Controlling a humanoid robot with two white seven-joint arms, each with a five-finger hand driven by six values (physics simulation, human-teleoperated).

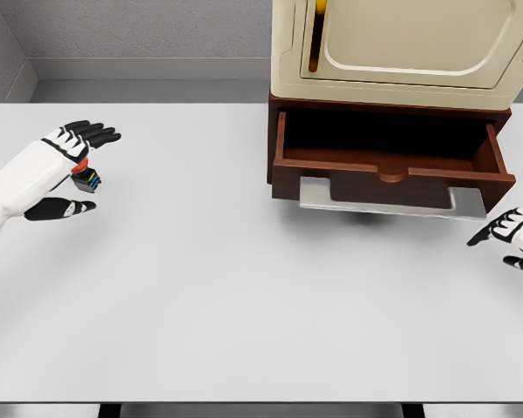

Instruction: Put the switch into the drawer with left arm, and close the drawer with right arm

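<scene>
switch (88, 180), small and dark with coloured faces, sat at the far left of the table (244, 305), tucked between the spread fingers and the thumb of the left hand (70, 170). whether that hand actually pinched it or only cupped around it could not be told; no firm closure showed. drawer (392, 157) stood pulled open, dark brown, empty as far as seen, well apart to the right under a cream cabinet (401, 43). right hand (514, 237) lay low at the right edge, just past the drawer's front corner, fingers loose, holding nothing. risks, as judged: a weak grip could drop the switch during the long carry across; the drawer's raised front wall could catch the hand coming in low; the right hand's closeness could nudge the drawer early.
</scene>
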